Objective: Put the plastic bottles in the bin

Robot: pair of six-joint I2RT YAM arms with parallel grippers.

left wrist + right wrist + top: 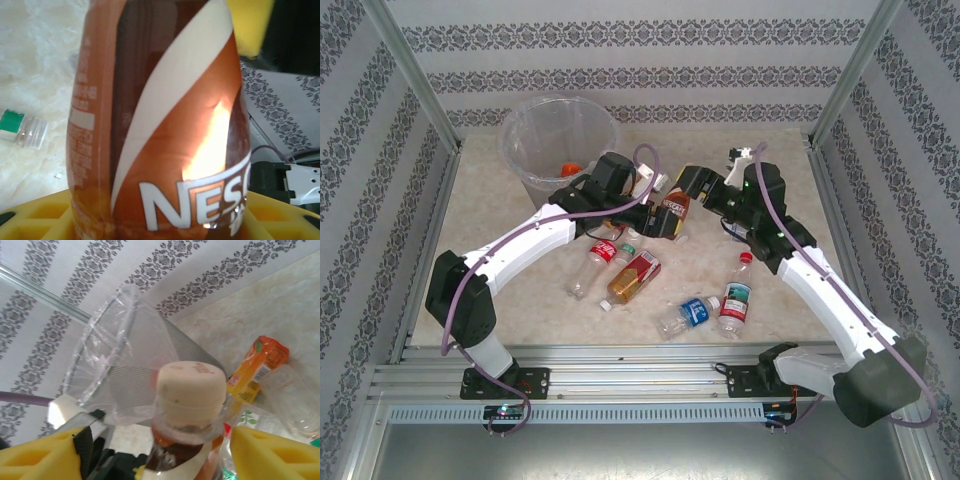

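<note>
A brown coffee bottle (677,207) with a cream cap (190,385) hangs above the table between both grippers. My left gripper (662,222) is shut on its brown-and-white labelled body (165,125), whose sides sit against the yellow pads (40,217). My right gripper (160,455) stands open around the bottle's neck, its yellow pads (272,450) apart from it. The grey bin (512,135) with its clear bag stands at the back left, an orange-capped bottle (570,170) inside. Several bottles lie on the table: red label (601,258), brown-red label (635,277), blue label (688,314), white label (736,298).
A green-capped clear bottle (22,130) lies below my left gripper. An orange-labelled bottle (257,367) lies beside the bin (130,355). Metal frame posts and patterned walls close in the table on three sides. Both arms cross the middle of the table.
</note>
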